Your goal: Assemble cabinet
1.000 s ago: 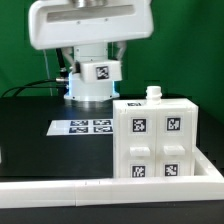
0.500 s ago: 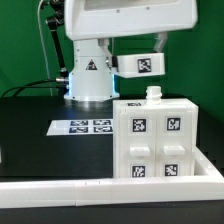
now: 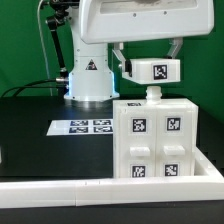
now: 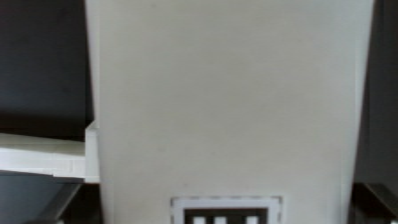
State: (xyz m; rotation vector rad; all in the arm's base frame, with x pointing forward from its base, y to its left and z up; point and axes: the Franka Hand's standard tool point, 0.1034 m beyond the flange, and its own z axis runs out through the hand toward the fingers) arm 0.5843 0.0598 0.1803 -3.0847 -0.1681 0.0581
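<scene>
Your gripper (image 3: 150,66) is clamping a white tagged part (image 3: 160,72) just above the cabinet (image 3: 158,150), which is sitting at the exterior view's right behind the white front rail (image 3: 60,187). Black table (image 3: 35,145) is lying open leftward. Square tags are marking both, and a warning triangle (image 3: 88,67) is marking the robot base (image 3: 90,90).

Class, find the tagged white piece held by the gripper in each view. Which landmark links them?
Exterior view: tagged white piece in the gripper, above the cabinet.
Wrist view: tagged white piece probably fills the middle.
Shared landmark: its black-and-white tag.
</scene>
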